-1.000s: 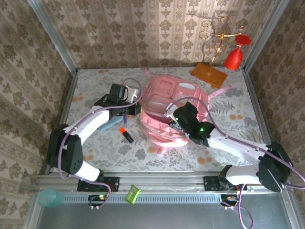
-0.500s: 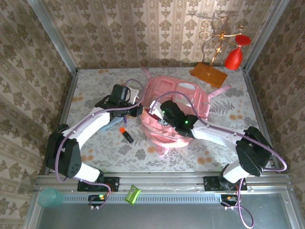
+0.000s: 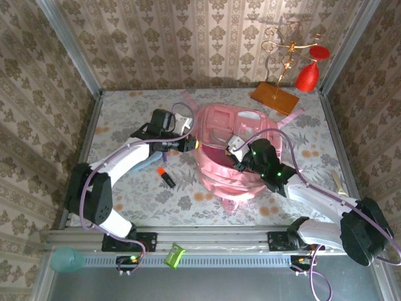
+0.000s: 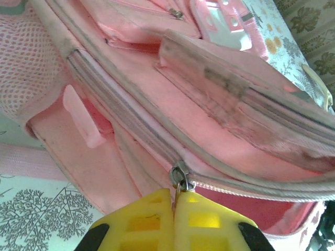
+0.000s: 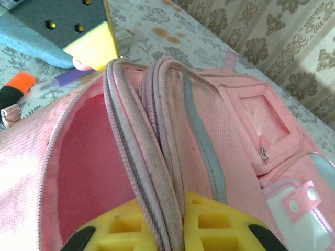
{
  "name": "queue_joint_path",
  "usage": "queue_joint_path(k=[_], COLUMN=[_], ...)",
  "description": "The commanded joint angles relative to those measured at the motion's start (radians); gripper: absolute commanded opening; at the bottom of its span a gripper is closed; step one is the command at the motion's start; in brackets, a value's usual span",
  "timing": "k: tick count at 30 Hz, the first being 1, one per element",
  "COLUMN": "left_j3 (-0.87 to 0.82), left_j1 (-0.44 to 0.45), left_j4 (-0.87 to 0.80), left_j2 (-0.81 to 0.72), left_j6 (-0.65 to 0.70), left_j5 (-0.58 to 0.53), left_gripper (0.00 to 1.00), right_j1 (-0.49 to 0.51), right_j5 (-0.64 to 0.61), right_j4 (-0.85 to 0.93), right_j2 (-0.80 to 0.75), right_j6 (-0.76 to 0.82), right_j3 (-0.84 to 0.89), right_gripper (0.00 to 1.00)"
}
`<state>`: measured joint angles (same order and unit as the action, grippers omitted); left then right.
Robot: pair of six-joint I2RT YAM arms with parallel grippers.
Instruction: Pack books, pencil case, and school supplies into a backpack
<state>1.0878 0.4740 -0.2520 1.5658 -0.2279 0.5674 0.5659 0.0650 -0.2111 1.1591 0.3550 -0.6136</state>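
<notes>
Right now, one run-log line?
left gripper: shut on zipper pull | right gripper: shut on backpack rim | main compartment: open

Floral-patterned table (image 3: 125,194) under pink backpack (image 3: 216,122), black-and-orange pen (image 3: 166,177), orange stand base (image 3: 274,98).

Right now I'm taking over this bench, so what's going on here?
The large soft pink fabric backpack is being held open. The left gripper is shut on its metal zip pull; the right gripper pinches the zippered rim of the gaping main pocket. A short black-and-orange pen lies on the table beside it, unpacked.
</notes>
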Motion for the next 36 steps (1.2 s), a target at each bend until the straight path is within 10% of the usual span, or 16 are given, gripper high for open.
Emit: queue_joint_path(k=[1, 15, 26, 36], left_j3=[0.027, 0.106, -0.048, -0.397], left_j1=[-0.153, -0.199, -0.201, -0.118], left_j4=[0.012, 0.112, 0.139, -0.097], left_j2=[0.059, 0.295, 0.022, -0.340], left_j6=[-0.013, -0.051, -0.102, -0.227], left_j5=[-0.322, -0.207, -0.187, -0.576], left_gripper=[0.00, 0.08, 0.47, 0.71], right_j1=[-0.048, -0.091, 0.025, 0.066], right_j5=[-0.039, 0.146, -0.232, -0.285], right_j4=[0.004, -0.031, 0.162, 0.340], right_j2=[-0.078, -0.110, 0.025, 0.204], right_j6=[-0.029, 0.006, -0.094, -0.103], right_j3=[-0.002, -0.010, -0.224, -0.481], right_gripper=[0.00, 0.00, 0.00, 0.00])
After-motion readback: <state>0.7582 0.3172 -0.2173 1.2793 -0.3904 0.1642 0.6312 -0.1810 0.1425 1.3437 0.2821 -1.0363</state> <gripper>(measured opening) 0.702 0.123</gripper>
